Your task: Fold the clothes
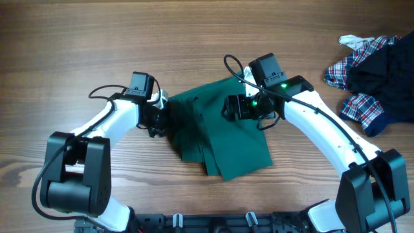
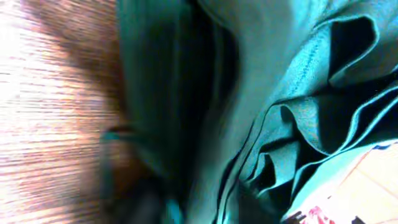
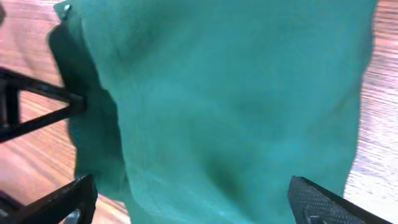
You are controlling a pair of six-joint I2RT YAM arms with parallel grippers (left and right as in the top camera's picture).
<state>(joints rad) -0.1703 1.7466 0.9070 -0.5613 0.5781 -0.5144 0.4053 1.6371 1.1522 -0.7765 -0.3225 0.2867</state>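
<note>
Overhead, we've got soft, even light from above, everything sharp across the wooden table [image 1: 77, 39], only thin shadows hugging the clothes [image 1: 226, 147] toward six o'clock. Left wrist view now, and we're smeared: heavy motion blur, stitching readable only toward two o'clock, deep shadow inside the folds, wood washed out pale at nine o'clock. Right wrist view, we're soft and slightly blurred all over, brightly lit.

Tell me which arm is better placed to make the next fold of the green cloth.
Left, probably: the left fingers sit at the bunched left edge of the cloth, close enough to pinch it. The right fingers hang open over the flat middle.
</note>
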